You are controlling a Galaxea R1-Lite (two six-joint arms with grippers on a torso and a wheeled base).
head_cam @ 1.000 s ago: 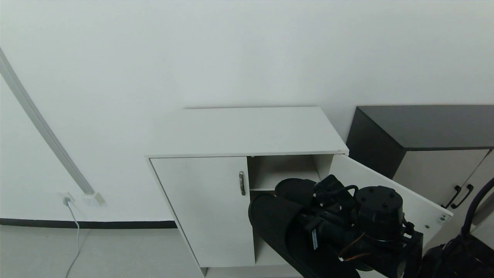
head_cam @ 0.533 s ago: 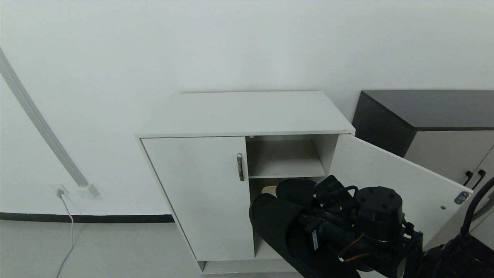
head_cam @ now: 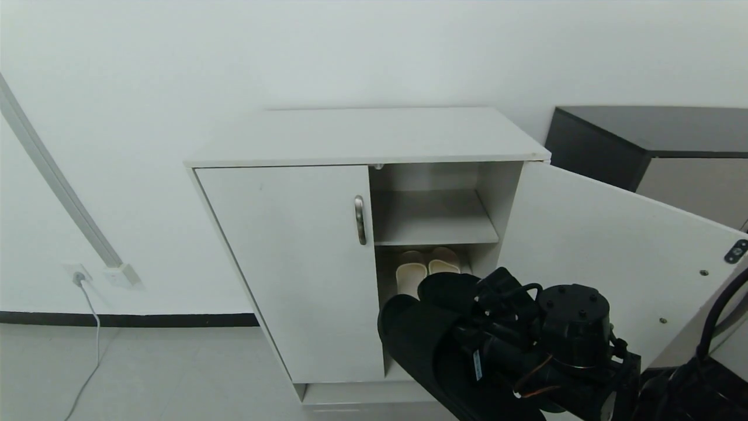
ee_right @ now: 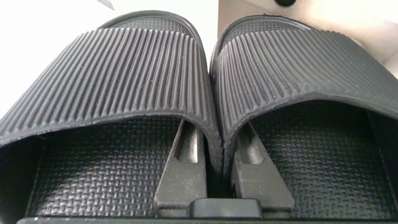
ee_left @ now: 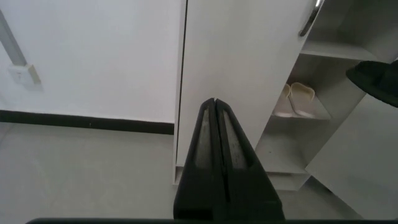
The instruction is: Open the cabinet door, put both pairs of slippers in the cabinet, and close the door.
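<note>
Though obscured, right jaws pinch slippers (ee_right: 137,68).

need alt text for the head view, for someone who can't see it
The right hand holds a pair of black slippers before a white cabinet whose right door stands open. Cream slippers sit inside, below the upper shelf; the left door is shut.

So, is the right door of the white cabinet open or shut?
Open. The right door is swung outward, so the shelf and the cream slippers inside show.
</note>
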